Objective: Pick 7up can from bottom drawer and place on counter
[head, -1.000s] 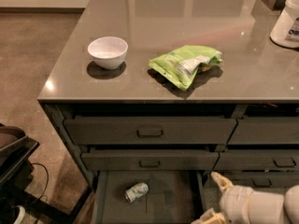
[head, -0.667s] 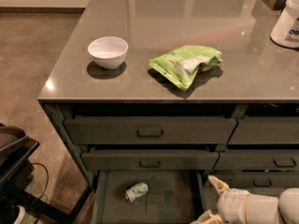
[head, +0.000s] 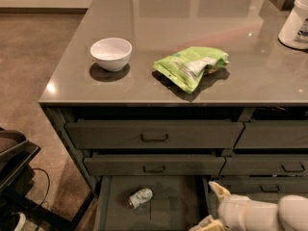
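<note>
Pincer (head: 208, 206) hangs spread open by the bottom drawer's (head: 179, 202) right wall, and the 7up can (head: 140, 197) lies on its side at its nine o'clock, long axis running eight-to-two.

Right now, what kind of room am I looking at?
Probably a kitchen or break room: a counter holding a bowl and a snack bag, drawers beneath, a soda can lying in the open bottom drawer. The robot's gripper sits low, at that drawer's right edge.
</note>
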You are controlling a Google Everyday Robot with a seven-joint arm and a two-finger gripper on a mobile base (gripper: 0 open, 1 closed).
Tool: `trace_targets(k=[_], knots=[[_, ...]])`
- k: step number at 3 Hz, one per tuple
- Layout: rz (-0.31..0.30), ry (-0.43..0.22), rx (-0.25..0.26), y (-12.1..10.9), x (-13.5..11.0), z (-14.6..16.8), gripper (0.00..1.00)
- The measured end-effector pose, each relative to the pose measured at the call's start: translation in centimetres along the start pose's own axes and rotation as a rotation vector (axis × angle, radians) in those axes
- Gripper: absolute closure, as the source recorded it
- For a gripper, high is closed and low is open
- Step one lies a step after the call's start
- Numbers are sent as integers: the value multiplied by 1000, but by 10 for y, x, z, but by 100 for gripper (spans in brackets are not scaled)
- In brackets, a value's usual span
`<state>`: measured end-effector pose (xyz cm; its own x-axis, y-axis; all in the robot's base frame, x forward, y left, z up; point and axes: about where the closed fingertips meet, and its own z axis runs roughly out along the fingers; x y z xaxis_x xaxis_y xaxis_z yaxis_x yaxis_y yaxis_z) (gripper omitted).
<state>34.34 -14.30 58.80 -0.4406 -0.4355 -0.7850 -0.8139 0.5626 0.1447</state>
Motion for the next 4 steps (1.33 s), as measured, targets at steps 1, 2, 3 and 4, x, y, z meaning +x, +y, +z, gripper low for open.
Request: trace_targets(k=[1,2,3,4], knots=[[-116,-108,-63,-26,-11,48,0],[-192,-214,-166,-47,-16,98,0],[-146,-257,-196,-48,-5,118,0],[-146,-256,-198,-47,-4,118,0]])
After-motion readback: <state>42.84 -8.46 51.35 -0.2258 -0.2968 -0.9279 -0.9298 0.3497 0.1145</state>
